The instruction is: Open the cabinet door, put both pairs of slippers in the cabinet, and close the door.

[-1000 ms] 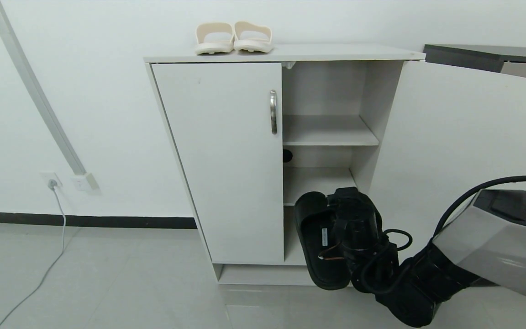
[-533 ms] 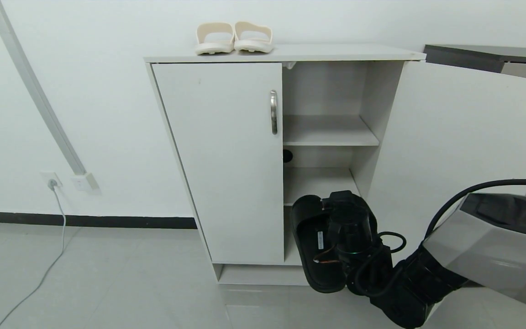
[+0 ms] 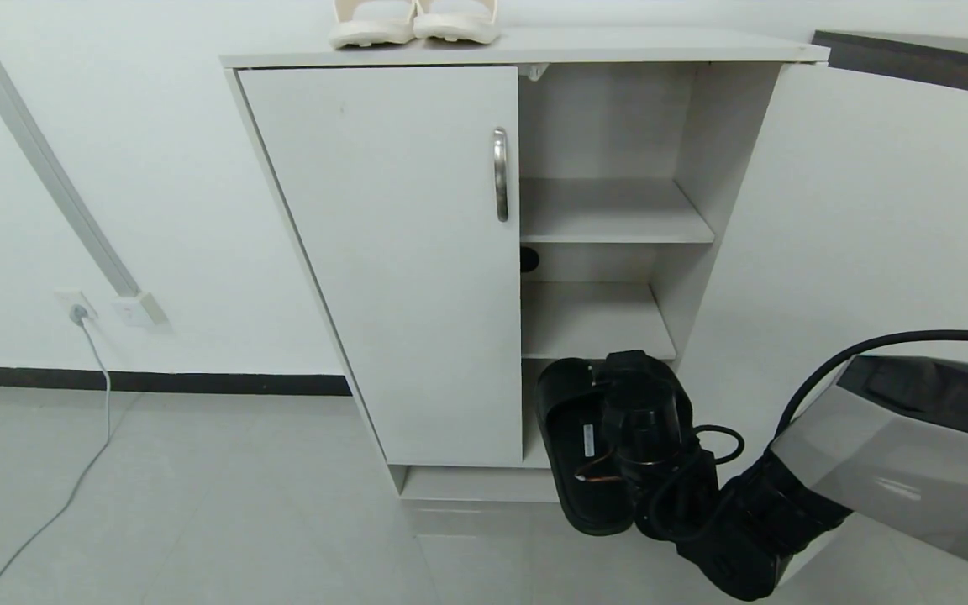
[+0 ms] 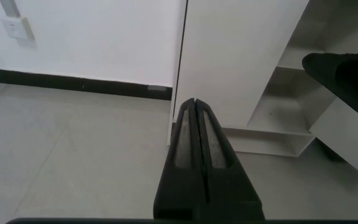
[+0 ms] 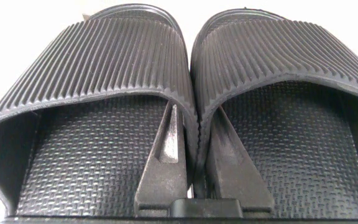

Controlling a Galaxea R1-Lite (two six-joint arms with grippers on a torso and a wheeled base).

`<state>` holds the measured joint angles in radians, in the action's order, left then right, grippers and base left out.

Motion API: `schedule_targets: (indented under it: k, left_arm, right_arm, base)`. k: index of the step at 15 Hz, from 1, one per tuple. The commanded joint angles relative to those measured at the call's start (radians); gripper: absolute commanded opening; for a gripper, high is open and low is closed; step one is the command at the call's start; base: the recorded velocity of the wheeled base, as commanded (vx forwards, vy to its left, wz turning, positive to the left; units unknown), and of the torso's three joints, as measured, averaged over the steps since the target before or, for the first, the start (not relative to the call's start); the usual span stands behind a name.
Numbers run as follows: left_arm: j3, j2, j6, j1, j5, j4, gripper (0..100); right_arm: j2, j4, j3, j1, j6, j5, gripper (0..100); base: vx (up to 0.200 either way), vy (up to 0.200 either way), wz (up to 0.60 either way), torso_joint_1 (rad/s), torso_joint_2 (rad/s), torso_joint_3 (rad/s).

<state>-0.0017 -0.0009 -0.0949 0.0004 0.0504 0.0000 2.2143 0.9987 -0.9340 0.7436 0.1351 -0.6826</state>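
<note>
Two black slippers (image 3: 582, 445) held side by side before the cabinet (image 3: 383, 252), at its bottom compartment, right door (image 3: 854, 218) swung wide; cream pair (image 3: 412, 23) by the cabinet top's front edge. Left wrist: left gripper (image 4: 195, 112) pressed together, low above floor. Right wrist: right gripper (image 5: 194, 155) clamped on both slippers' touching inner straps.
</note>
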Motion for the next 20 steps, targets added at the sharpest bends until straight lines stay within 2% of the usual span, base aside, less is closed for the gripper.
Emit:
schedule_targets:
  k: [1, 5, 9, 12, 19, 20]
  left_arm:
    - [-0.001, 0.001, 0.000, 0.001, 0.000, 0.000, 0]
    - [0.000, 0.001, 0.000, 0.000, 0.000, 0.000, 0]
    - [0.000, 0.001, -0.002, 0.001, 0.006, 0.000, 0]
    - [0.000, 0.001, -0.002, 0.001, 0.005, 0.000, 0]
    - [0.000, 0.002, -0.002, 0.000, 0.003, 0.000, 0]
    - [-0.001, 0.002, 0.000, 0.000, 0.002, 0.000, 0]
  right_arm:
    - [0.001, 0.001, -0.003, 0.002, 0.000, 0.001, 0]
    - [0.012, 0.021, -0.014, 0.002, 0.004, -0.003, 0]
    - [0.039, 0.146, -0.006, 0.000, -0.022, -0.015, 0]
    - [0.084, 0.222, -0.022, -0.035, -0.029, -0.014, 0]
    - [0.082, 0.225, -0.032, -0.058, -0.031, -0.015, 0]
    - [0.082, 0.225, -0.034, -0.058, -0.031, -0.015, 0]
  base:
    - [0.000, 0.000, 0.00, 0.002, 0.00, -0.203]
    - [0.000, 0.000, 0.00, 0.004, 0.00, -0.196]
    - [0.000, 0.000, 0.00, 0.004, 0.00, -0.073]
    - [0.000, 0.000, 0.00, 0.000, 0.00, 0.000]
    - [0.000, 0.000, 0.00, 0.000, 0.00, 0.000]
    - [0.200, 0.000, 0.00, 0.007, 0.00, 0.002]
